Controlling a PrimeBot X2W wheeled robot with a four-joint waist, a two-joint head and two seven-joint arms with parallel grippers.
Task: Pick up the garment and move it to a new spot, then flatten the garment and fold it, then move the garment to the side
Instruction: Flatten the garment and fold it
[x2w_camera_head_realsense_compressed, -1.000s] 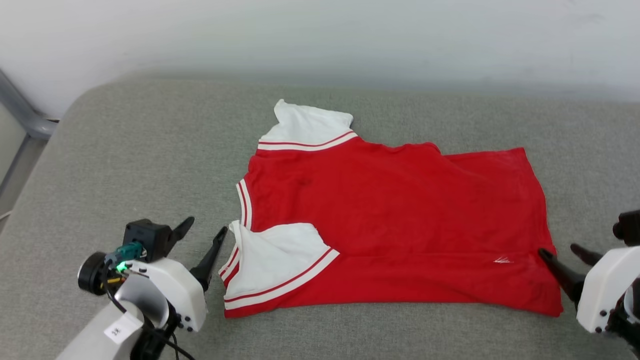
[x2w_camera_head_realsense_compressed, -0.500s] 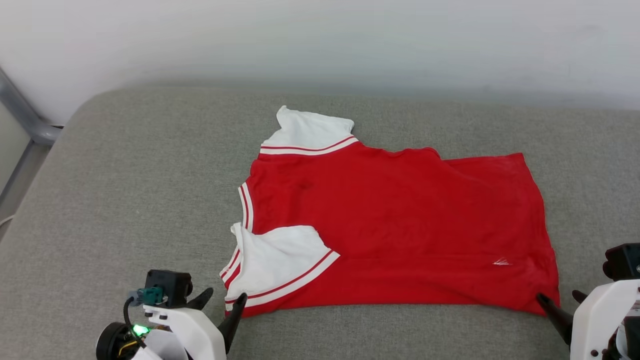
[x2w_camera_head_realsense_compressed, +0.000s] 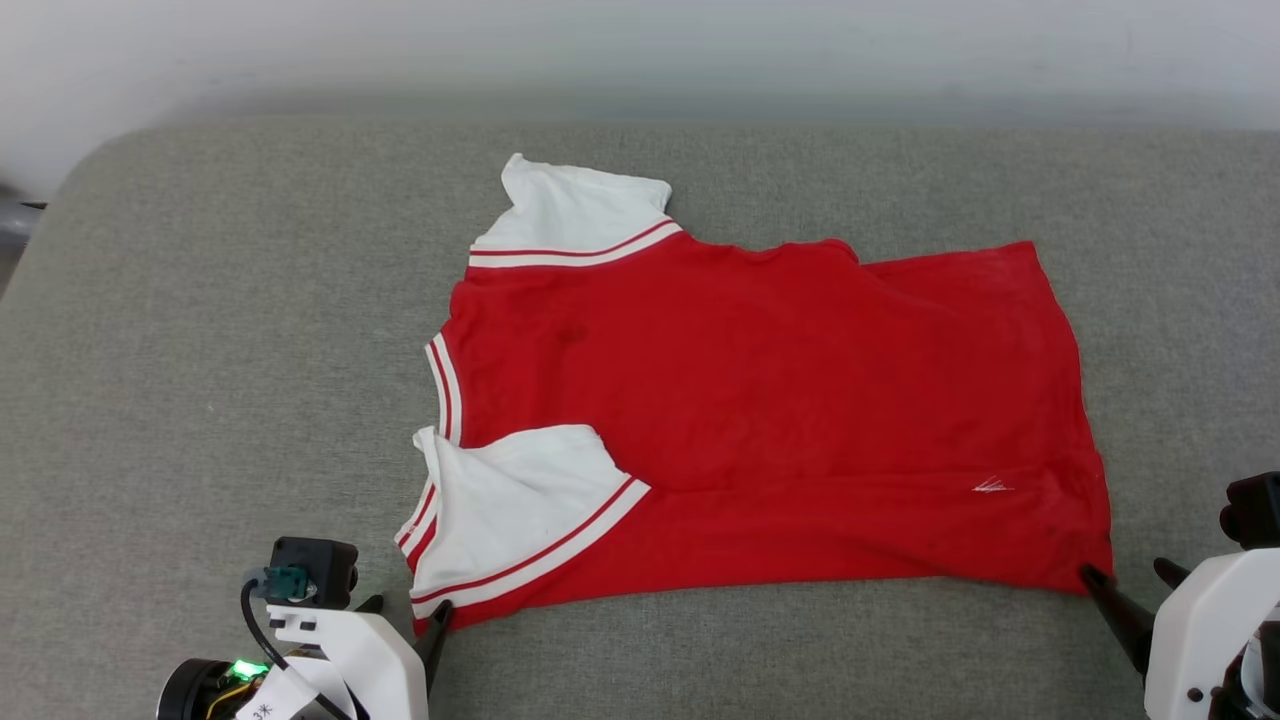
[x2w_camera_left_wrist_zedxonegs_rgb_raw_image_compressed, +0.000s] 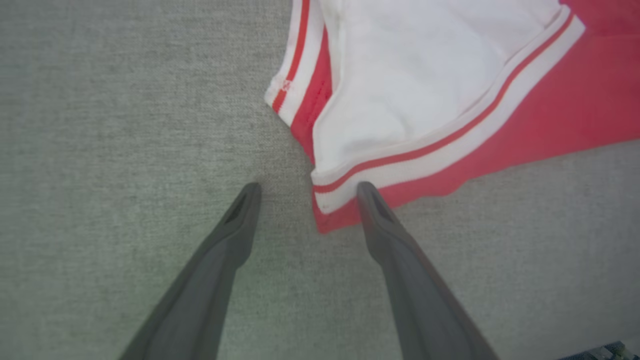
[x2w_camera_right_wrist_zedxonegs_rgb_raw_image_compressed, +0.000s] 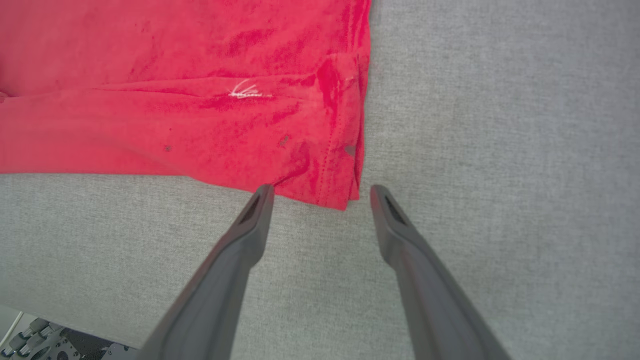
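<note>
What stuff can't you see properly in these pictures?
- Underside of the garment: head view, hidden by its own cloth lying on the grey cushion.
- Small white mark: right wrist view, too small to read.
- Left gripper: left wrist view, cannot tell whether one fingertip touches the garment's corner or hovers over it.
- Right gripper: head view, its arm cut off by the right edge.

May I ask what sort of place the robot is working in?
Probably an indoor room or test space: a grey upholstered surface, like a cushion or bed, against a plain pale wall, with the garment spread on it.
</note>
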